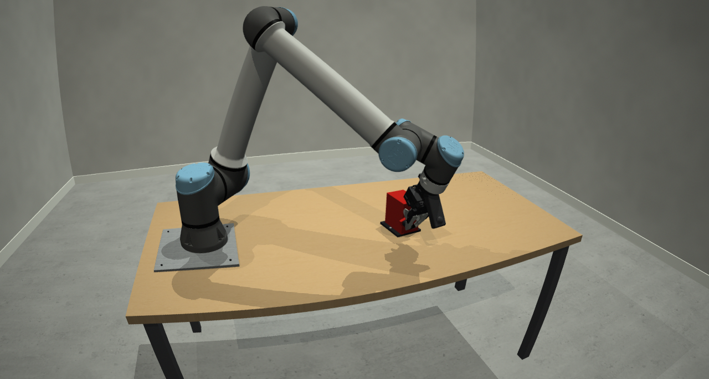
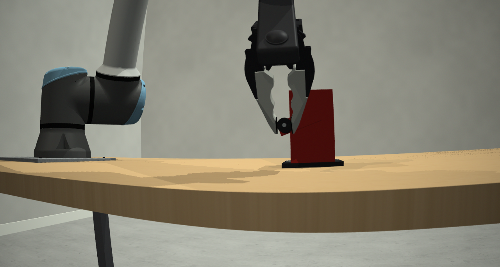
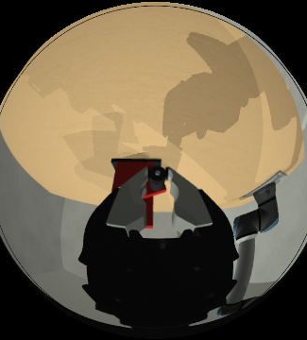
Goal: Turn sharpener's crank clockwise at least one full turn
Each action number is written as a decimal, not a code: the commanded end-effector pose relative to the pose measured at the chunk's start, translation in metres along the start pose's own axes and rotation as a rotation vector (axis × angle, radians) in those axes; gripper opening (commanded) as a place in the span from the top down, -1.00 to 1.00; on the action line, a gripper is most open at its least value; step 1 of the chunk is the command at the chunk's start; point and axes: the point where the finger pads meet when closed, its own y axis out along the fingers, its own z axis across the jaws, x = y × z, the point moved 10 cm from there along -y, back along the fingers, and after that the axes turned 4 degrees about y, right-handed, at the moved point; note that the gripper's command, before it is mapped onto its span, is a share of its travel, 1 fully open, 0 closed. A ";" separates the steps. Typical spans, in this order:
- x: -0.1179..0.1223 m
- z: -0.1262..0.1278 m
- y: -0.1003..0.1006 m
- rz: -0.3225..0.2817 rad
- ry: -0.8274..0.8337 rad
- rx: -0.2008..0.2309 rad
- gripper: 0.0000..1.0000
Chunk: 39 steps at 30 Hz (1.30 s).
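Note:
A red box-shaped sharpener (image 1: 396, 208) (image 2: 316, 125) (image 3: 125, 175) stands upright on a black base plate on the wooden table (image 1: 307, 257) (image 2: 244, 202). Its crank ends in a small black round knob (image 2: 281, 126) (image 3: 160, 176) at the left edge of the red body in the exterior view, about mid-height. A thin red crank arm (image 3: 149, 194) runs from the knob. My gripper (image 2: 283, 125) (image 1: 415, 220) (image 3: 157, 167) comes down from above and its grey fingertips are shut on the knob.
The arm's base (image 1: 198, 228) (image 2: 63, 125) stands on a grey metal plate (image 1: 165, 262) at the table's left end. The table's curved front edge (image 2: 244, 209) is close to the sharpener. Grey walls and floor surround the table.

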 end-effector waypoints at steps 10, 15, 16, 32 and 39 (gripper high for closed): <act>0.008 0.002 -0.016 0.004 -0.003 -0.004 0.83; 0.010 0.002 -0.020 0.004 -0.003 -0.004 0.83; 0.010 0.002 -0.020 0.004 -0.003 -0.004 0.83; 0.018 -0.001 -0.032 0.004 -0.003 -0.004 0.83; 0.021 -0.004 -0.036 0.004 -0.003 -0.004 0.83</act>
